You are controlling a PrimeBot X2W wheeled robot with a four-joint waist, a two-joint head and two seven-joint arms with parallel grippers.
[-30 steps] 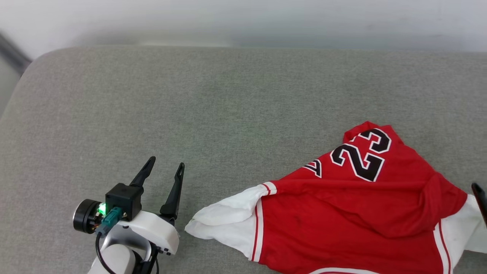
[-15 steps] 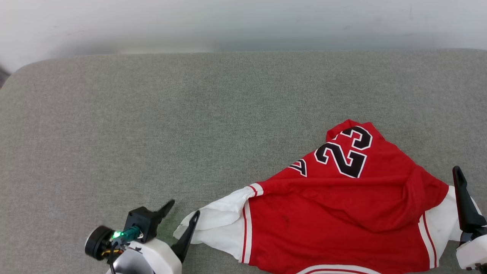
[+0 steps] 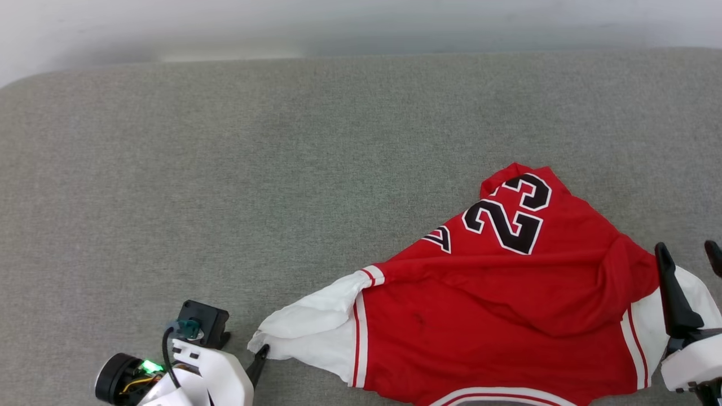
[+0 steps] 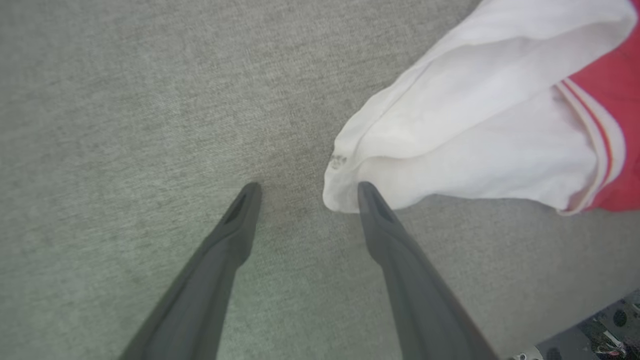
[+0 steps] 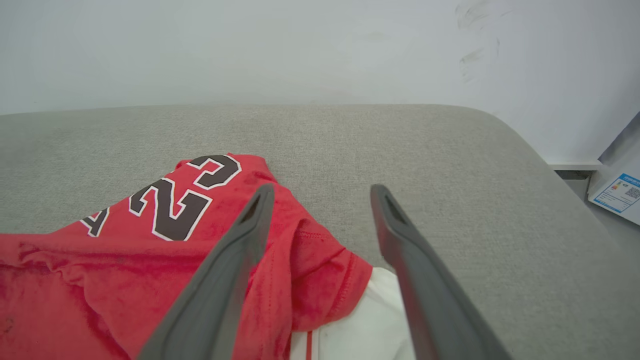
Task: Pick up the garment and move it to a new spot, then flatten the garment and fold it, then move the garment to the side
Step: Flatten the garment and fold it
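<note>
Presently the garment (image 3: 496,316) lies rumpled, number up, on the cushion (image 3: 225,169), not yet lifted. Left gripper (image 4: 305,192), fingers apart, sits at the garment's left sleeve (image 4: 450,125) end. Right gripper (image 5: 322,189), likewise apart, is poised over its right sleeve (image 5: 370,320), judged staged at opposite ends so a lift spreads the cloth.

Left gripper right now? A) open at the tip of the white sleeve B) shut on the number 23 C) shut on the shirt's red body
A: the left gripper is open over the grey cushion, one fingertip at the end of the white sleeve of the garment.
</note>
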